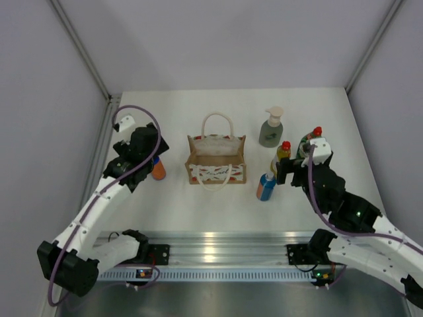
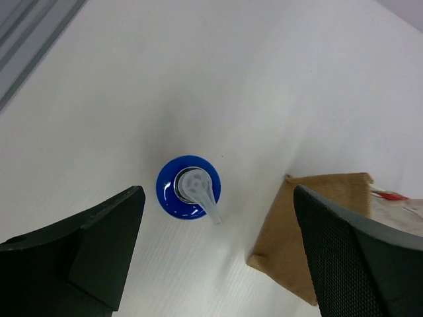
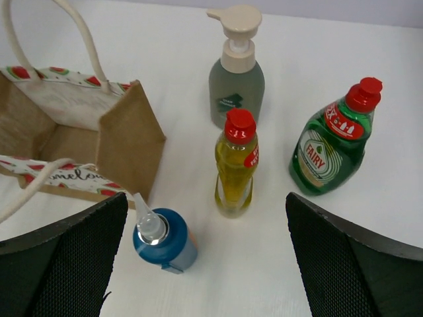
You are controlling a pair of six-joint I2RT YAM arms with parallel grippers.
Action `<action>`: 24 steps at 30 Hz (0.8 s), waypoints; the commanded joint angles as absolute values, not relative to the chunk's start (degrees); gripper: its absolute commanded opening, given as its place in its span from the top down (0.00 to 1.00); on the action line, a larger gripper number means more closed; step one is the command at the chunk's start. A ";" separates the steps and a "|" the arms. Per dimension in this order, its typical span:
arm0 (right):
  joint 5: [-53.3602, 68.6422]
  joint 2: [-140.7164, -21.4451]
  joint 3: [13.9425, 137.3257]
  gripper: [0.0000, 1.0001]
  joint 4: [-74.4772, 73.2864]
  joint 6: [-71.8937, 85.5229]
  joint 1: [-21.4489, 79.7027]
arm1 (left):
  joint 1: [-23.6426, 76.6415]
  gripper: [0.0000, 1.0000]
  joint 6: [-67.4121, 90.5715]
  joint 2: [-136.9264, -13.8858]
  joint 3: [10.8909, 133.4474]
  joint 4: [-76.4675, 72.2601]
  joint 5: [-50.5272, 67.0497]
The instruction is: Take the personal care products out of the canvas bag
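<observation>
The left gripper [image 2: 218,198] is positioned at the left side of the surface [image 1: 172,119], pointing downward, with its jaws released. Its two dark fingers [image 2: 86,257] stand wide apart, both above the orange blue-capped bottle [image 1: 158,170], and neither touches it. This bottle stands upright on the surface, just beside the left end of the canvas bag [image 1: 234,173]; in the left wrist view its round blue cap and pale spout are seen from directly above. The canvas bag stands upright near the centre of the surface with its mouth open. One cream rope handle [image 3: 92,56] stands up at the rear rim, and the other hangs down over the printed front. To the right of the bag, four bottles stand upright on the surface, all outside the bag. The blue light-capped bottle [image 1: 266,187] is nearest the front right corner of the bag. The grey-green pump bottle [image 1: 271,131] stands further back, near the rear right corner of the bag. The slim yellow red-capped bottle [image 1: 283,160] stands between these two, slightly to the right. The round green red-capped bottle [image 3: 327,155] stands furthest right, close to the yellow one but apart from it. The right gripper [image 3: 206,205] hangs on the near side of this group with its jaws spread wide and nothing between them.
</observation>
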State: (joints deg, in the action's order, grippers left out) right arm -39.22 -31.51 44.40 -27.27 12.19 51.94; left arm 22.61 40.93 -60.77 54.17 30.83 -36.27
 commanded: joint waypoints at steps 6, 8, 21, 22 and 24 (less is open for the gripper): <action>-43.08 -33.31 50.53 0.01 -34.01 10.90 48.52 | 22.76 0.02 31.82 -55.99 67.84 44.11 -28.48; -41.67 -32.87 51.06 0.00 -35.85 10.20 45.55 | 22.76 0.02 28.49 -53.72 68.73 45.61 -27.69; -36.21 -26.29 58.62 0.01 -49.56 7.73 33.05 | 22.68 0.02 22.76 -36.49 66.54 52.64 -36.90; -36.38 -25.76 58.80 0.01 -50.18 8.00 33.05 | 22.76 0.02 22.76 -34.30 66.27 53.26 -37.44; -37.00 -24.70 59.85 0.01 -52.19 9.14 33.05 | 22.76 0.02 22.50 -32.53 66.09 54.05 -37.88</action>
